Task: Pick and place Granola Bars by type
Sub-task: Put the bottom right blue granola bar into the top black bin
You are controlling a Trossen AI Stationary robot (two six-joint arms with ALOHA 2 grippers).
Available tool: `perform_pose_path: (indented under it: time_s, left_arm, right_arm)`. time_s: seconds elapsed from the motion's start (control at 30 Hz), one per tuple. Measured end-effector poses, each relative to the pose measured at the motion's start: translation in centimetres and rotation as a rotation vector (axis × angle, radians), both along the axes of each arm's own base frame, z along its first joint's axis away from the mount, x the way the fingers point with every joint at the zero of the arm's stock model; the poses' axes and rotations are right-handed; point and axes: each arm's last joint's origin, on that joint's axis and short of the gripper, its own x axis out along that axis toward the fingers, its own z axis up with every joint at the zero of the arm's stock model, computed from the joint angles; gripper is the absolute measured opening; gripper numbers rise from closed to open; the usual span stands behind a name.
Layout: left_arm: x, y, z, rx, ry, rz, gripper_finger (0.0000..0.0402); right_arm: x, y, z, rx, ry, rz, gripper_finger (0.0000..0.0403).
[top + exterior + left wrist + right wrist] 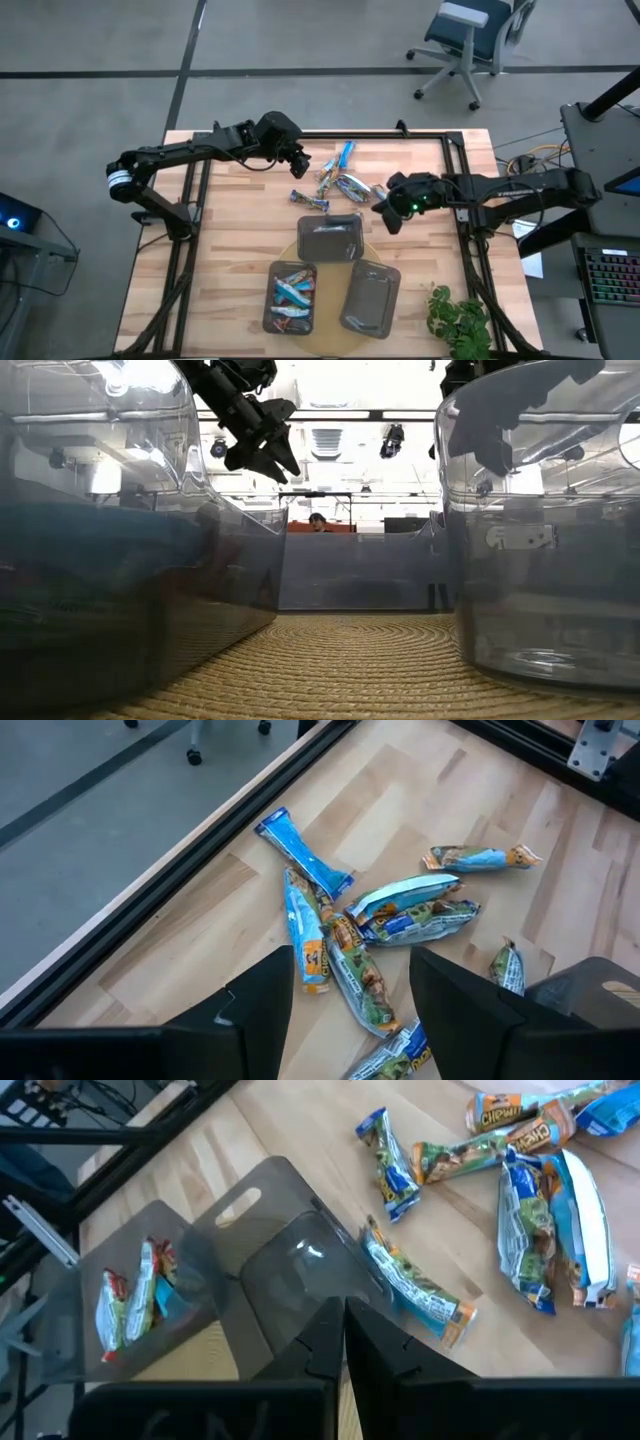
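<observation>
Overhead, left gripper point(300, 160) (empty) near Granola Bars point(338, 180)

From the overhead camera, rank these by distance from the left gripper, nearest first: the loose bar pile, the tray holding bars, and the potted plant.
1. Loose bar pile, just right of the left gripper.
2. Tray holding bars, toward the near edge.
3. Potted plant, the near right corner.

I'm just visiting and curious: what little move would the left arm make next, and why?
Probably right and down. The left claw hangs open just left of the loose pile of bars on the table, holding nothing, with a bar lying between its fingers in the wrist view. Moving right and lowering would bring them around one. The right claw waits shut by the top tray.
</observation>
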Motion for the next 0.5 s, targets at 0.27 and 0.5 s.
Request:
perform_pose_path:
  time_s: [0.27, 0.5]
  left_arm:
    - [0.16, 0.05, 0.20, 0.012, -0.024, -0.001, 0.0183]
    - [0.60, 0.15, 0.85, 0.009, -0.114, -0.025, 0.0192]
  right_arm:
    - [0.20, 0.16, -0.14, 0.002, 0.002, 0.001, 0.0009]
    - [0.22, 0.12, -0.11, -0.006, -0.002, -0.010, 0.0009]
